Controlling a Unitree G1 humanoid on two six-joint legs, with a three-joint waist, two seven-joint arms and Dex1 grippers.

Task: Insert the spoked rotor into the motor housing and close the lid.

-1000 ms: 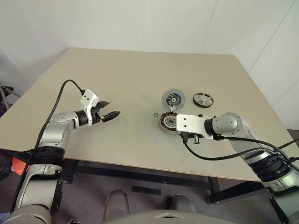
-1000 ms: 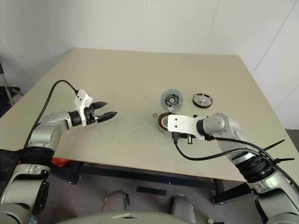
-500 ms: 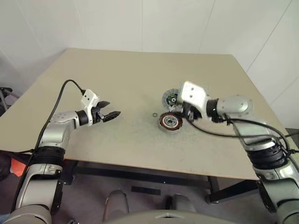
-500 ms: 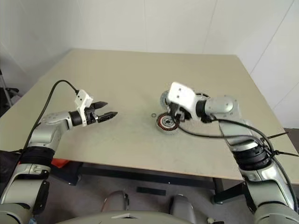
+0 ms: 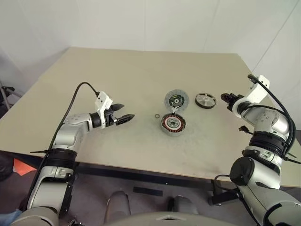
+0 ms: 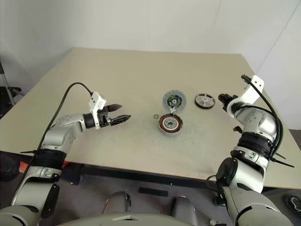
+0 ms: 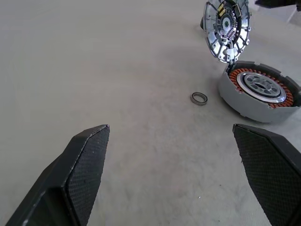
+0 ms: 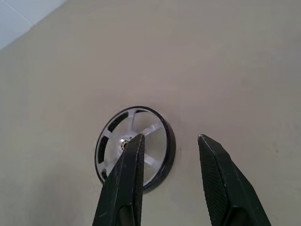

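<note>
copper windings bare, rotor apart on the table

beige is the table [image 5: 117, 75] we look down on, and the three motor parts lie right of its middle. we see the motor housing [image 5: 173, 124] resting flat, its copper-red ring and silver centre open to view. the lid [image 5: 176, 100] sits just behind it, on the far side, and in the left wrist view it stands tilted up on edge, its lower rim meeting the housing's rim. a tiny washer [image 5: 156, 115] lies flat just beside the housing, on the side toward our left arm, not touching it.

the spoked rotor [image 5: 205, 100] lies flat on the table to the right of the lid, clear of both the lid and the housing. in the right wrist view we see its silver spokes facing up inside the black rim.

our left gripper [image 5: 123, 118] hangs above the table well to the left of the parts, pointing toward them, its two black fingers spread wide with nothing between them. our right gripper [image 6: 222, 98] is near the rotor, just to its right, pointing at it; its fingers [image 8: 123, 188] stand partly apart, with the rotor's right edge and bare table showing between them and no grip on the rotor.
</note>
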